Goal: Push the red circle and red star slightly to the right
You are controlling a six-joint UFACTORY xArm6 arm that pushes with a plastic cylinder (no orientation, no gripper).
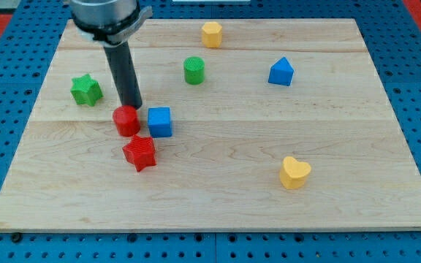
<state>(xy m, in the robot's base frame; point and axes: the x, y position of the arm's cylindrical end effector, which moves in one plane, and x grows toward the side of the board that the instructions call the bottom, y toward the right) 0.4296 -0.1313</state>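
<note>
- Camera view, tool: my tip (132, 108) stands just behind the red circle (126, 120), at its far edge and a little to the right of its centre. Contact looks likely but cannot be confirmed. The arm carries a plain rod with no jaws, so there is nothing to open, close or grip.
- Camera view, task items: the red circle lies left of centre on the wooden board (218, 212). The red star (139, 153) sits just near of it, slightly to the right, apparently touching or almost so.
- Camera view, neighbours: a blue cube (159, 122) sits directly right of the red circle, touching or nearly touching. A green star (86, 89) lies far-left, a green cylinder (194, 70) far-centre, a yellow hexagonal block (211, 33) at the far edge, a blue triangular block (281, 71) far-right, and a yellow heart (294, 172) near-right.
- Risk one: from this position, in my judgement, a push would drive the circle nearward into the star, not rightward.
- Risk two: a rightward push on the circle would probably carry the blue cube along.
- Risk three: the round circle may slip off the rod, and the star may rotate away if struck off-centre.
- Markings: no brand, label or legible writing seen.
</note>
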